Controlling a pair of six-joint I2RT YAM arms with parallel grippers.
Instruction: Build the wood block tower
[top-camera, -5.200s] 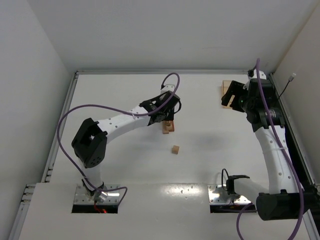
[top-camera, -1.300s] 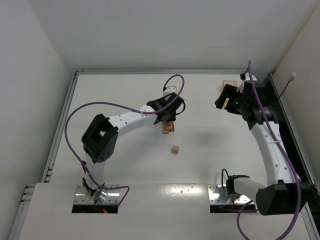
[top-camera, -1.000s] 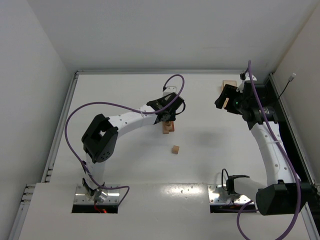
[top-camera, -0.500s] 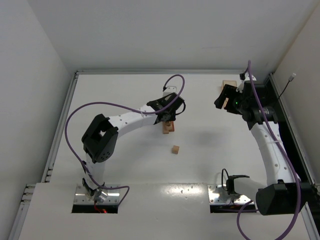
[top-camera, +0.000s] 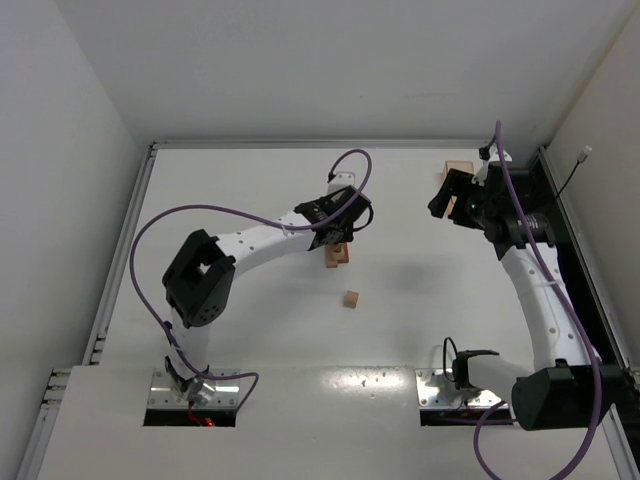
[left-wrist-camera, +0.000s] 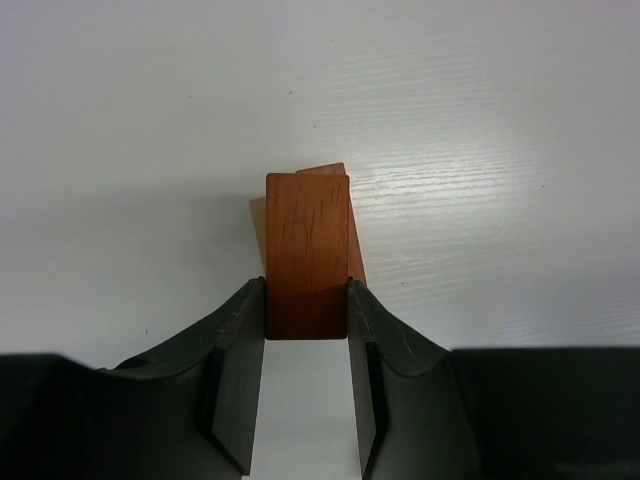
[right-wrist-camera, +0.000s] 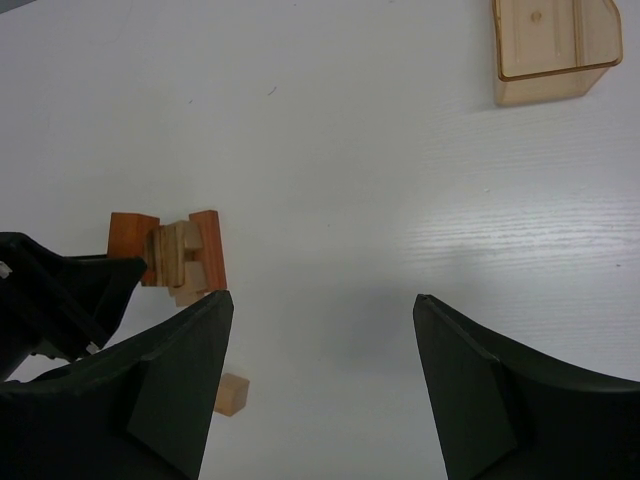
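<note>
My left gripper (left-wrist-camera: 307, 297) is shut on a reddish-brown wood block (left-wrist-camera: 307, 250), which stands on end between its fingers. In the top view the left gripper (top-camera: 340, 236) sits at the far side of the tower (top-camera: 337, 255), a small pile of tan and reddish-brown blocks. From the right wrist, the held block (right-wrist-camera: 133, 245) lies against the pile (right-wrist-camera: 185, 258). A loose tan cube (top-camera: 350, 298) sits on the table nearer the arms. My right gripper (right-wrist-camera: 320, 305) hangs high and open, holding nothing, to the right of the pile.
A translucent tan tray (right-wrist-camera: 552, 50) sits at the back right of the table, partly hidden under the right gripper (top-camera: 452, 195) in the top view. The table's raised rail (top-camera: 300, 144) runs along the far edge. Purple cables loop over both arms.
Nothing has visibly moved in the last second. Compared with five seconds ago, the left arm's elbow has shifted right and the right gripper has moved left.
</note>
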